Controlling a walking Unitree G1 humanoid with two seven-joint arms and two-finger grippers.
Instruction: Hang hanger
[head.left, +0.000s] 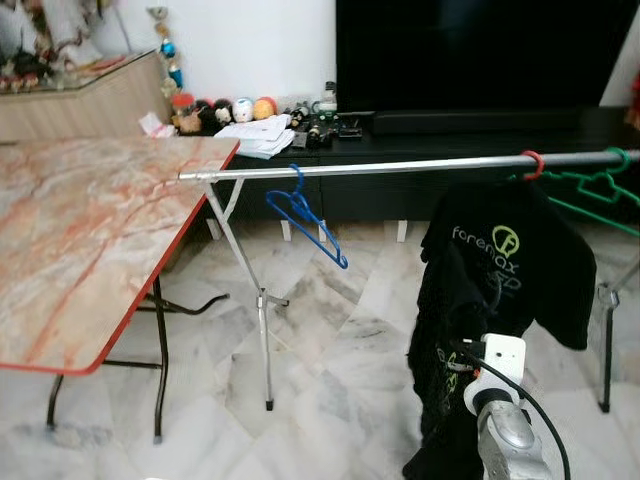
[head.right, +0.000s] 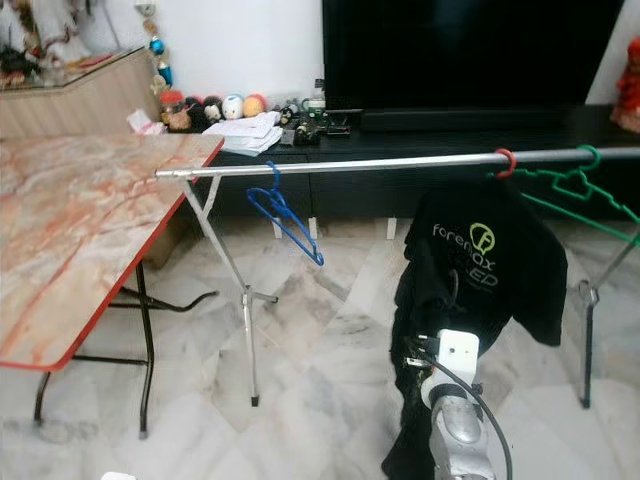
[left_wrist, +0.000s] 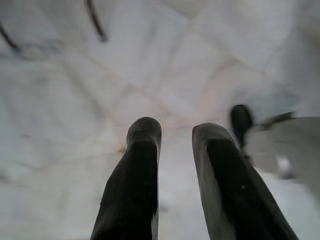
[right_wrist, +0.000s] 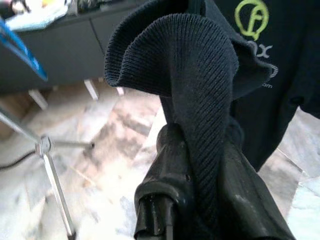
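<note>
Marble-tiled floor (head.left: 330, 340), living room with a dark TV unit (head.left: 480, 150) at the back. Going left to right: marble-pattern folding counter (head.left: 80, 240) with a red edge, carrying nothing. Left tool (left_wrist: 175, 165) hangs low, pointing at the floor, fingers slightly parted and gripping nothing, so idle. Next is the metal rail (head.left: 400, 166) of the drying rack, running from the counter's corner off to the right. Blue hanger (head.left: 305, 218) hooks on near the rail's left end, tilted, bare. Further right, a red hanger (head.left: 532, 163) hooks over the rail with a black T-shirt (head.left: 505, 270) draped on it, green logo facing the camera; the hook looks seated but I can't confirm it fully. Just right of that, a green hanger (head.left: 598, 190), bare, also on the rail. Right tool (right_wrist: 200, 165) sits low in front of the shirt, clamped on a fold of its ribbed fabric, likely collar or hem, can't tell which. Step, as I read it: the hanger with the shirt is on the rail and the hang is essentially done, release pending. Next move needs the right tool to open and back off downward without dragging the cloth, else the shirt slides off or the red hanger swings along the rail into the green one.
</note>
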